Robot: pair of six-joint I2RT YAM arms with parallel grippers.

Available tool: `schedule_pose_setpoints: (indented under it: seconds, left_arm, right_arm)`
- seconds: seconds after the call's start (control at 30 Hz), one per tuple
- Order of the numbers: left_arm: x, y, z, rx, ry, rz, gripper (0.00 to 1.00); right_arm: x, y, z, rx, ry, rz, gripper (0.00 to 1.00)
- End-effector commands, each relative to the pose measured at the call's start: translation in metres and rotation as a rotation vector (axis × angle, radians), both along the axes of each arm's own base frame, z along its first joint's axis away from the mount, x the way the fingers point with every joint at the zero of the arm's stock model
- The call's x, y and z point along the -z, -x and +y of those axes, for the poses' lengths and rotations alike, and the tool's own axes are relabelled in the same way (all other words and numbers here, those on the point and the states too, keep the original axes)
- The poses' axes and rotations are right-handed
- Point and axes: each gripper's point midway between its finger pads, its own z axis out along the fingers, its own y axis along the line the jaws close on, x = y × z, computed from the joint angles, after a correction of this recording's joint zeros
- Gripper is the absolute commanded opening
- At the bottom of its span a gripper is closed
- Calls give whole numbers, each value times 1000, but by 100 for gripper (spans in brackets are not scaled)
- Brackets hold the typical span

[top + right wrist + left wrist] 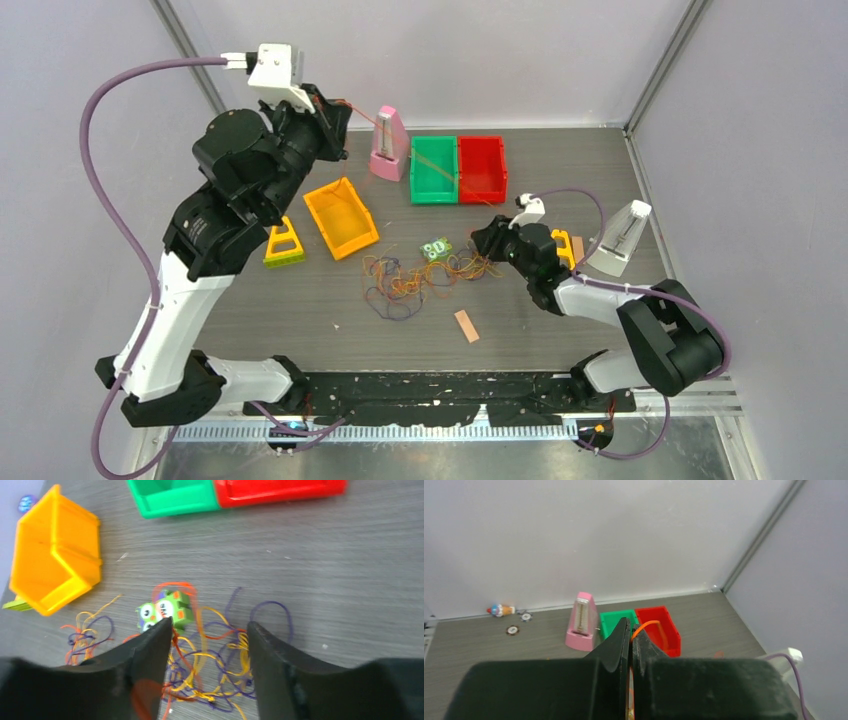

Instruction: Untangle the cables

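Though in a knot, cables longest left-to-right.

In the left wrist view the orange cable shows only as a short loop. The rest is lost between the closed jaws of the left gripper, whose dark bulk covers the near bench and a corner of the green bin; a small coloured thing and two discs at the bench's far edge are too small to tell. The right wrist view is smeared: the tangled cables run behind the jaws of the right gripper and off the bottom edge, the owl block is partly covered, and the red bin is cut by the top edge.
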Motion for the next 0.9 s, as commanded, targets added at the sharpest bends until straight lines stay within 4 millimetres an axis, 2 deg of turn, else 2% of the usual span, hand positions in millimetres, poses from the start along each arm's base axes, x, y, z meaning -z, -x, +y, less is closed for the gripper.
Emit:
schedule_pose_setpoints:
  seconds: [0.0,0.13,0.27,0.37,0.53,0.87]
  left_arm:
    - [-44,12,50,-151,103,-120,0]
    - [-44,13,57,-168,103,-119,0]
    - [-39,12,53,-146,96,-118,0]
    - [-31,8,48,-129,70,-105,0]
    - [-14,1,52,-175,30,-71,0]
    - [18,-18,60,-260,-9,-10,0]
  right_arm:
    - [13,-3,-26,128,-11,70,69]
    - [15,-4,-28,138,-15,79,81]
    - [11,-3,-24,106,-32,65,73]
    - [2,-1,-17,50,-37,18,77]
    - [-16,6,-5,-38,-63,-57,82]
    - [-21,9,-2,-71,-66,-86,82]
